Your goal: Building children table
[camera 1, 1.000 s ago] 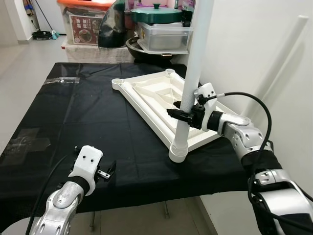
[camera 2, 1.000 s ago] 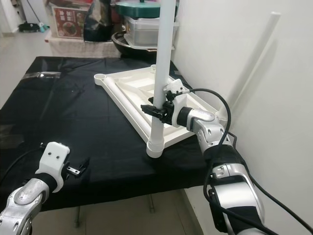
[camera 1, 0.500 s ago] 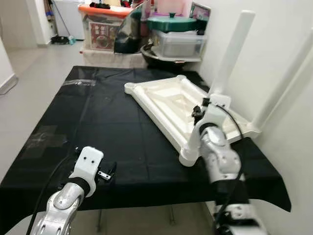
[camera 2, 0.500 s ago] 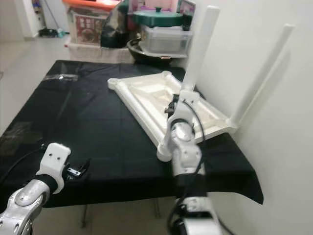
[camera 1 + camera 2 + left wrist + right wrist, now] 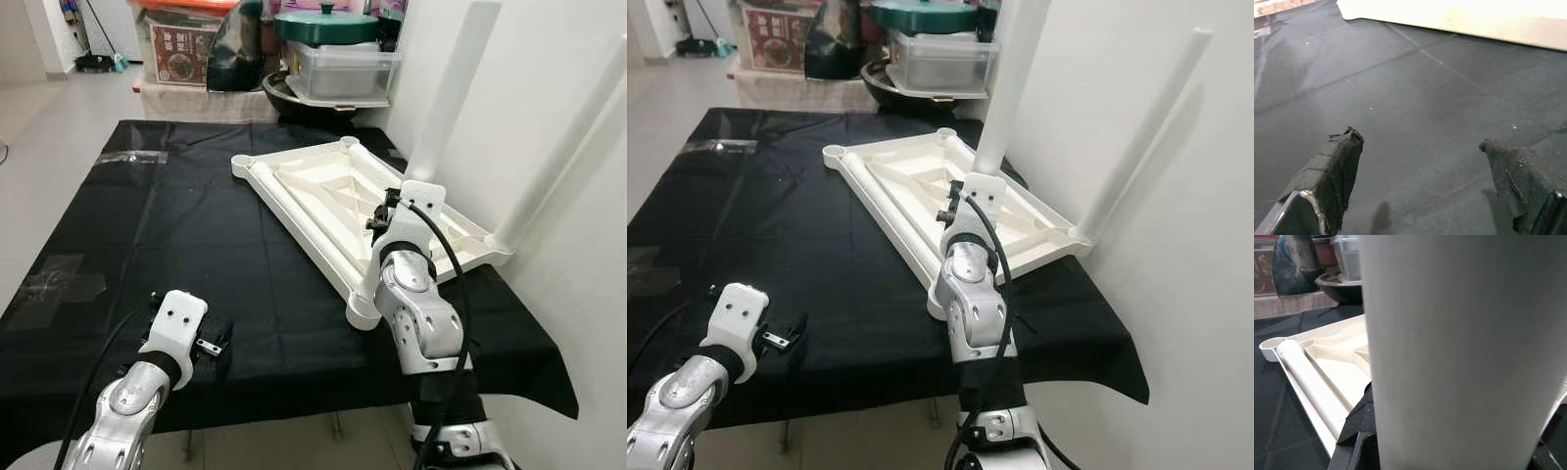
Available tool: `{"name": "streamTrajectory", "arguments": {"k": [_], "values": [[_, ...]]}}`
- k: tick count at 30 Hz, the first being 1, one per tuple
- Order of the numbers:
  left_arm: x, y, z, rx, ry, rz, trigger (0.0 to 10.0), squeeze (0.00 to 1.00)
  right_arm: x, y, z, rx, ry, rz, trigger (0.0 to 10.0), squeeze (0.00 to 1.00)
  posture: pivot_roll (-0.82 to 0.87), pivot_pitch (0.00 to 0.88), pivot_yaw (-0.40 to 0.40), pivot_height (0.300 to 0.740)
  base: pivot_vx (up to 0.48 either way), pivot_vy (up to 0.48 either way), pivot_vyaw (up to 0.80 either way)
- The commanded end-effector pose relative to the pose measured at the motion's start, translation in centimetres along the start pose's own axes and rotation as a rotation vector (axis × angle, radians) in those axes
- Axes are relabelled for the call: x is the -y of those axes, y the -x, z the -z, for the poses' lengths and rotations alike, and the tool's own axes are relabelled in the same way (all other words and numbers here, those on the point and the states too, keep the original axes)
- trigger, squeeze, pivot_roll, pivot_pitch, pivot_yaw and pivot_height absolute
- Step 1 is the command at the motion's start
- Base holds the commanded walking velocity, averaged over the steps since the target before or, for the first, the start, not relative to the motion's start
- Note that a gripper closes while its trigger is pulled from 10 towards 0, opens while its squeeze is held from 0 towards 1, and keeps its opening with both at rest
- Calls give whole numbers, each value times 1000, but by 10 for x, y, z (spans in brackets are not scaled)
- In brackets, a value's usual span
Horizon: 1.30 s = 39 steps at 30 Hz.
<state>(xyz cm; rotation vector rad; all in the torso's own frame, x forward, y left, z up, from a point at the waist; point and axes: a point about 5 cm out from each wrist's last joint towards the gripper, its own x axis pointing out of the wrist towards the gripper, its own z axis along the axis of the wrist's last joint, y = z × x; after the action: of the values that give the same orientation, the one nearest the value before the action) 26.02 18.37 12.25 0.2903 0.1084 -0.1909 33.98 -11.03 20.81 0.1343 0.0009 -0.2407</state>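
From where I sit the build looks about half done, as a judgement: the white tabletop [image 5: 333,191] lies upside down on the black-covered bench [image 5: 147,235], toward the right side, its long axis running from the far left corner to the near right one. One white leg [image 5: 1136,137] stands seated in the right corner by the wall, tilted a little to the right as it rises. A second leg [image 5: 446,103] is at the near corner socket [image 5: 361,311], its long axis close to upright and leaning slightly right and away, top end pointing up past the frame. I cannot tell whether it is fully screwed home (the arm hides most of the joint). The two far corner sockets [image 5: 238,164] look empty, so two legs would be left to fit, and I see two spare legs lying inside the upturned tabletop. My right gripper [image 5: 384,217] is at that near leg partway up, and in the right wrist view the leg [image 5: 1459,347] sits right between the black fingers [image 5: 1359,423], so I read it as holding the leg. My left gripper [image 5: 1422,188] hovers low over the near left of the bench, well apart from the tabletop, fingers spread wide with nothing between them.
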Motion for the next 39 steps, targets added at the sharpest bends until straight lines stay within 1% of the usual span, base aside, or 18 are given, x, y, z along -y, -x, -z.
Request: {"name": "streamTrajectory", "arguments": {"k": [1,4,10,11,12,13,14,20,26,27,28,29,30,31,36,37,38,39], "values": [[4,-2,4,-10,-1,6,10000,0,7,7,8,-11,-7,54,10000,0,110,0,-109,740,0,0,0],[5,-3,3,-9,-4,7,10000,0,10,9,4,15,-4,50,10000,0,107,0,-105,740,0,0,0],[7,-3,3,-6,-6,9,10000,0,10,12,3,12,-12,41,10000,0,109,0,-104,740,0,0,0],[8,-3,3,-6,-7,10,10000,0,10,12,2,13,-19,37,10000,537,110,0,-104,740,0,0,0],[8,-3,3,-6,-7,10,10000,0,10,12,2,13,-19,37,10000,537,110,0,-104,740,0,0,0],[8,-3,3,-6,-7,10,10000,0,10,13,2,14,-25,34,10000,933,110,0,-103,740,0,0,0],[8,-3,3,-6,-8,10,10000,0,10,13,1,17,-33,30,10000,1000,112,0,-103,740,0,0,0],[8,-4,4,-6,-12,10,10000,0,9,13,-6,34,-34,16,10000,1000,109,0,-97,740,0,0,0],[6,-3,3,-6,-18,12,10000,0,13,12,-21,71,-34,-15,10000,1000,102,0,-92,740,0,0,0],[6,-4,3,-5,-19,13,10000,0,13,12,-25,74,-34,-53,10000,561,96,0,-88,740,0,0,0],[6,-4,3,-5,-19,13,10000,0,13,12,-25,74,-34,-53,10000,561,96,0,-88,740,0,0,0],[6,-4,3,-3,-22,16,10000,0,11,10,-33,81,-12,-176,10000,0,91,0,-85,740,0,0,0],[6,-4,3,-3,-22,16,10000,0,11,10,-33,81,-12,-176,10000,0,91,0,-85,740,0,0,0],[6,-5,2,-1,-23,19,10000,0,13,7,-39,82,16,-287,10000,0,84,0,-81,740,0,0,0],[6,-5,2,0,-24,22,10000,0,18,3,-43,73,26,-352,10000,0,82,0,-81,740,0,0,0],[6,-6,2,1,-27,26,10000,0,25,-4,-48,40,26,-524,10000,0,80,0,-80,740,0,0,0],[6,-6,2,1,-27,26,10000,0,25,-4,-48,40,26,-524,10000,0,80,0,-80,740,0,0,0],[5,-7,2,1,-28,28,10000,0,28,-6,-50,30,43,-614,10000,0,80,0,-80,740,0,0,0]]}}
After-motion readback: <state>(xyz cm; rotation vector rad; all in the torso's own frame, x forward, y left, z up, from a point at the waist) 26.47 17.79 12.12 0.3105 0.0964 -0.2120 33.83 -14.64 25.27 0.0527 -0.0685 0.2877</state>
